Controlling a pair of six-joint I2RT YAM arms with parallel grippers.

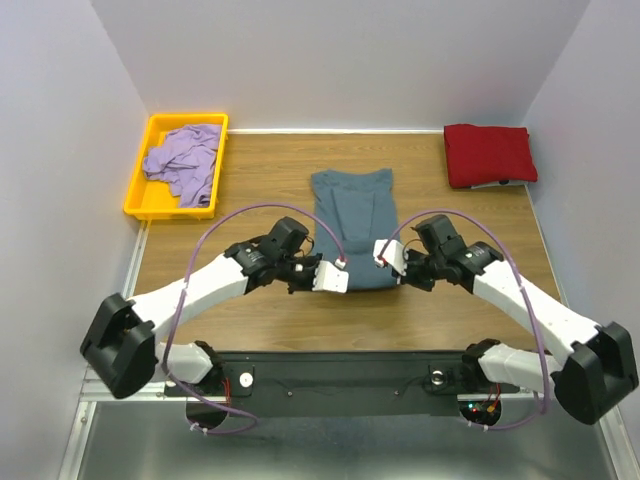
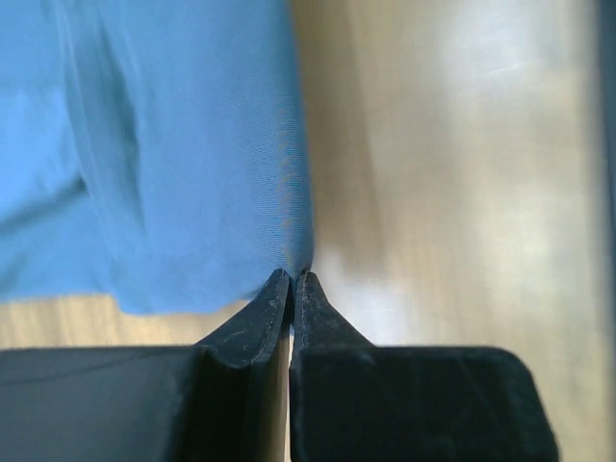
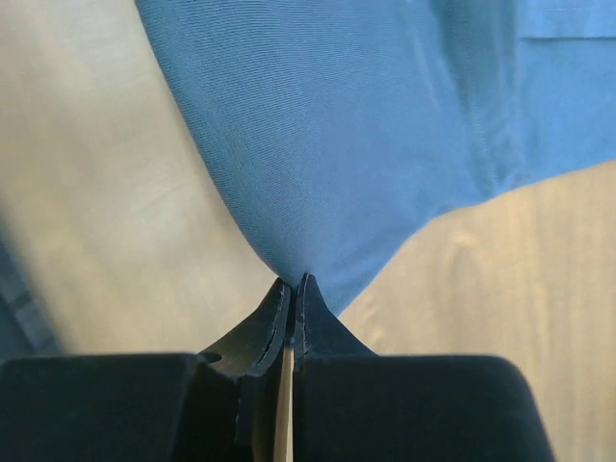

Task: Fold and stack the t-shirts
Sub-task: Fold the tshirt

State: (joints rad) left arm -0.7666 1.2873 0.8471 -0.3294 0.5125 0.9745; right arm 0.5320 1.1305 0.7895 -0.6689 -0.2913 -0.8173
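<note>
Edge of the blue-grey t-shirt (image 1: 352, 210) on the table (image 1: 270, 170), near side, pinched tight in left claw (image 2: 292, 279) and right claw (image 3: 293, 284). Showed only from above: red t-shirt (image 1: 488, 155) folded far right, purple t-shirt (image 1: 185, 160) heaped in yellow tray (image 1: 170, 212).

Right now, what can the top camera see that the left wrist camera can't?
Only the top camera shows the yellow tray holding the purple shirt, and the folded red shirt. Only the left wrist camera shows, up close, the left jaws pinched shut on the edge of the blue-grey shirt. Both show that shirt and the wooden table.
</note>
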